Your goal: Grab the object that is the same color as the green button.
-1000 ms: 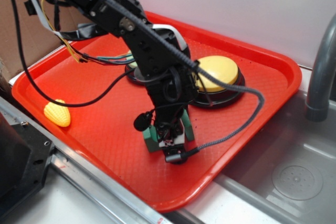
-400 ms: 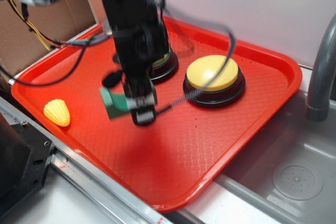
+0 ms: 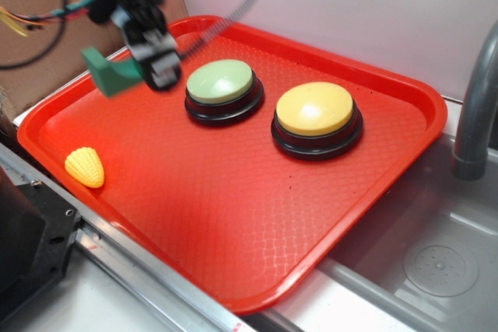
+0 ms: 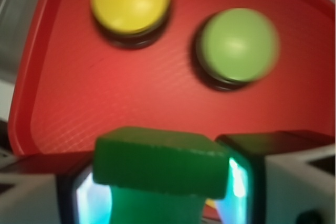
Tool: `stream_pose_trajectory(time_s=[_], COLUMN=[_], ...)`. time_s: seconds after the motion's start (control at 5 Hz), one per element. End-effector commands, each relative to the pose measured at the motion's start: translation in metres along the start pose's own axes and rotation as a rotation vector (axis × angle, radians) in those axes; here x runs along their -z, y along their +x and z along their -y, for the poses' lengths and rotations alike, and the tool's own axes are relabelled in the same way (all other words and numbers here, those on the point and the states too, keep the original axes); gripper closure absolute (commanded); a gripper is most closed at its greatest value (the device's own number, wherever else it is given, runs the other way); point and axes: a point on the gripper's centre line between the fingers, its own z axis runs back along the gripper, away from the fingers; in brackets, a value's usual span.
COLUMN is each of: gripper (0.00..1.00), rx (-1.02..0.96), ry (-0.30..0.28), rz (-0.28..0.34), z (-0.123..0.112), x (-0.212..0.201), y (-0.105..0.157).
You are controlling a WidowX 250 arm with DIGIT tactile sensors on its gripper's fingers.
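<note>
My gripper is shut on the dark green block and holds it in the air above the left part of the red tray. In the wrist view the green block fills the space between both fingers, with the tray far below. The green button with its pale green dome sits on the tray to the right of my gripper, and the green button shows at the upper right of the wrist view.
A yellow-topped button stands right of the green one. A yellow toy corn lies near the tray's left front rim. Cardboard rises behind the tray on the left. A metal sink and grey faucet pipe are at right.
My gripper closed on the green block at the tray's middle front, then rose and swung a short way to the back left with the block in it, uncovering the green button.
</note>
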Motion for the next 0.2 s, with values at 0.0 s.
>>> stream_pose_trajectory(time_s=[0.0], gripper=[1.0], rx=[-0.133], ry=[0.1], rz=[0.127], z=[-0.0186], x=[-0.0295], y=[0.002])
